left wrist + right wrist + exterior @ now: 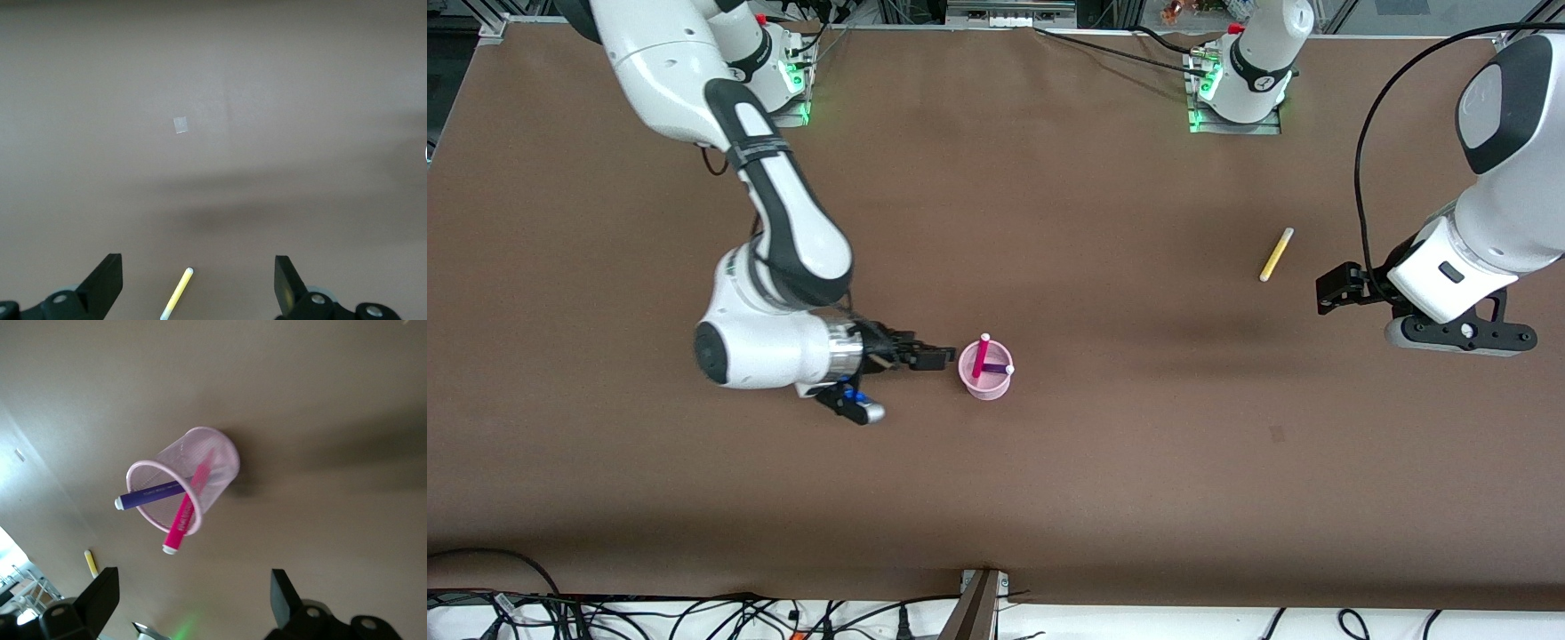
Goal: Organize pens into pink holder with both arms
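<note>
The pink holder (987,380), a small round pink mesh cup, stands upright near the table's middle. A magenta-pink pen (980,356) and a dark purple pen (996,368) lean in it; all show in the right wrist view: holder (217,463), magenta pen (183,520), purple pen (150,496). My right gripper (943,356) is open and empty, well above the table beside the holder, toward the right arm's end (193,593). The yellow pen (1276,254) lies on the table toward the left arm's end. My left gripper (1327,292) is open and empty beside it (198,283), with the yellow pen (177,293) between its fingers' line. The green pen is out of view.
The brown table (1103,498) fills the view. A small pale square mark (180,125) lies on it. Cables (694,613) run along the edge nearest the front camera. The two arm bases stand at the edge farthest from that camera.
</note>
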Controlling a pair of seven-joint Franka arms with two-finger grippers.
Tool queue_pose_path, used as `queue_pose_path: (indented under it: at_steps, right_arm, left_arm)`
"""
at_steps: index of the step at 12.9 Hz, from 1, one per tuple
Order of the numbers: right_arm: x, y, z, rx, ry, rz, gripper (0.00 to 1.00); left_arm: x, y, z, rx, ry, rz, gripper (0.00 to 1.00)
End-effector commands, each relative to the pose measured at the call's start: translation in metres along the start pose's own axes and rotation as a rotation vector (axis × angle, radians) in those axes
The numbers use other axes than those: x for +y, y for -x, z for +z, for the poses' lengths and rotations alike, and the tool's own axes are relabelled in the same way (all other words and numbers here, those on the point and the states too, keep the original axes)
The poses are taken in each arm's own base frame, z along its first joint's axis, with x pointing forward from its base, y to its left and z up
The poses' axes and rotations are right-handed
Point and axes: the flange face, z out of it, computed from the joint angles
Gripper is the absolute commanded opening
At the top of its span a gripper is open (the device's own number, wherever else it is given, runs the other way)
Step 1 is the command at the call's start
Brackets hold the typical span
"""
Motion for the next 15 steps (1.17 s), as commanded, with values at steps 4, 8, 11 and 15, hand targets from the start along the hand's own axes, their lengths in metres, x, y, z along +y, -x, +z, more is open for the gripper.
queue_pose_path:
  at_steps: [4, 8, 11, 15]
  right_arm:
    - [0.013, 0.048, -0.12, 0.156, 0.315, -0.181, 1.0]
    - [0.032, 0.104, -0.186, 0.211, 0.415, -0.337, 1.0]
    - [0.064, 0.136, -0.246, 0.227, 0.481, -0.432, 1.0]
    - [0.09, 0.165, -0.301, 0.226, 0.554, -0.431, 1.0]
  left_arm:
    - [-0.026, -0.001, 0.003, -0.024, -0.012, -0.021, 1.0]
    - [-0.043, 0.002, 0.009, -0.038, -0.007, -0.046, 1.0]
    - [-0.044, 0.002, 0.005, -0.031, -0.003, 0.038, 1.0]
    - [-0.043, 0.002, 0.006, -0.032, -0.003, 0.036, 1.0]
